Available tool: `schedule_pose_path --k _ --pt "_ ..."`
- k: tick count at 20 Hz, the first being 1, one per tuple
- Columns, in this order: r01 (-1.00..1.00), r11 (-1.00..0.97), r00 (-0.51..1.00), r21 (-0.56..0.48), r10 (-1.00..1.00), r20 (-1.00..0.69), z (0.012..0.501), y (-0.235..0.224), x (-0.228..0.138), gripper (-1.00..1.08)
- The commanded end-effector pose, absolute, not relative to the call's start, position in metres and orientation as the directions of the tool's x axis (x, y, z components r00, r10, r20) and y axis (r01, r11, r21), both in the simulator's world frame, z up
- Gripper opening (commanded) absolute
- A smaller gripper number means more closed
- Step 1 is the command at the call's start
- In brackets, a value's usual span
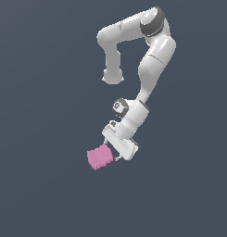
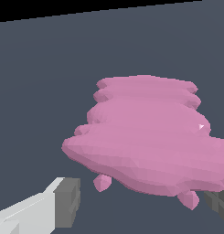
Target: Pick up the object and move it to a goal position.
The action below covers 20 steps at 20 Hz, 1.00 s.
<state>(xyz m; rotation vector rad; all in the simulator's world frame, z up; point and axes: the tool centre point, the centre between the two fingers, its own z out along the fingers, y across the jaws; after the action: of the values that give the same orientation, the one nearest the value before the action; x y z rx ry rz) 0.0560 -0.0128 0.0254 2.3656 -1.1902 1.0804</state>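
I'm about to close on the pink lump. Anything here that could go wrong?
Two risks. In the wrist view the pink lump fills nearly the whole gap, with one finger close to its edge, so a small offset could nudge it away. Its ribbed, bumpy sides may give uneven contact and let it twist or slip on lifting. In the exterior view the pincer comes in tilted, which may worsen that.

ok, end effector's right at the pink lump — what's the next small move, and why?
Probably ease the end effector a little further onto the pink lump, then close. In the wrist view the lump sits ahead of the fingertips, one on each side and still apart, so the jaws straddle it without gripping. Whether the pads already touch can't be told.
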Motion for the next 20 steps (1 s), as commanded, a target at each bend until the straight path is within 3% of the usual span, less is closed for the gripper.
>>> schedule_pose_path --k 1,8,9,20 --pt "-0.792 -0.604 0.355 -0.088 -0.574 0.738 0.0232 -0.0156 0.058 1.08" --pt "-0.805 -0.585 0.331 -0.096 -0.577 0.747 0.0202 -0.0186 0.0597 1.08" --pt "-0.805 -0.585 0.331 -0.096 -0.577 0.747 0.0202 -0.0186 0.0597 -1.0" --pt "-0.805 -0.585 0.331 -0.096 -0.577 0.747 0.0204 -0.0182 0.0597 -1.0"
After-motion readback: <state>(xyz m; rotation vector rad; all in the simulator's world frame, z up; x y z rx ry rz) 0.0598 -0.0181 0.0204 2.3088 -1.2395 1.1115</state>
